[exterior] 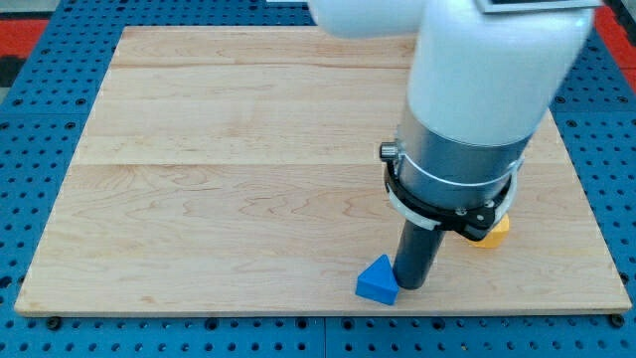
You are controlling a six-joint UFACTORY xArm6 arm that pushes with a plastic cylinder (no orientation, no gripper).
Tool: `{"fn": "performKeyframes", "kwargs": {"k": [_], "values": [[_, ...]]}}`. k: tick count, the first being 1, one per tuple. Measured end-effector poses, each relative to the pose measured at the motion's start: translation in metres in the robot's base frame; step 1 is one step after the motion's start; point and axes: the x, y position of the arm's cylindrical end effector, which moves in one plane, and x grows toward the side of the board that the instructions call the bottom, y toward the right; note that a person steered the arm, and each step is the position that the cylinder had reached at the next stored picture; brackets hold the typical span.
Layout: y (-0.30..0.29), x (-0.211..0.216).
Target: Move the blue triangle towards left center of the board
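The wooden board point(229, 179) carries a blue triangle point(378, 281) and a partly hidden, seemingly orange block point(492, 232).

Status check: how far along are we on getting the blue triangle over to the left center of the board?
Barely started. Done: my tip is down beside the blue triangle, on its right in the view. In hand: contact looks made or close. Left: the whole push, since the triangle sits near the bottom edge of the board, right of center. A yellow block peeks out behind the arm.
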Motion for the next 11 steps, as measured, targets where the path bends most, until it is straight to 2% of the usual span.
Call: {"fn": "performKeyframes", "kwargs": {"k": [2, 3, 5, 7, 8, 11], "values": [[0.072, 0.029], [0.068, 0.030], [0.030, 0.029], [-0.047, 0.024], [-0.053, -0.002], [-0.134, -0.064]]}}
